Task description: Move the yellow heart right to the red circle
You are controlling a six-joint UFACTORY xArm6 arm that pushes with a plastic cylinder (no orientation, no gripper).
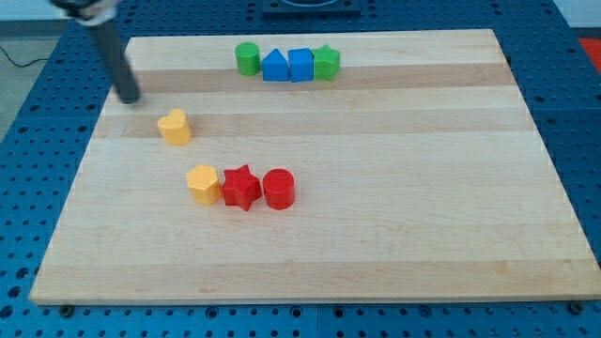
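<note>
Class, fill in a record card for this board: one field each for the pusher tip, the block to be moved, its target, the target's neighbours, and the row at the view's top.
tip: my tip, above-left of the yellow heart, apart from it
block to move: yellow heart, alone at the view's left
target: red circle
neighbours: red star beside the circle, yellow hexagon left of the star
top row: green circle, blue triangle, blue square, green block
surface: wooden board

Our dark rod slants down from the view's top left corner, leaning rightward as it descends; our tip (129,98) sits low near the view's left side.
</note>
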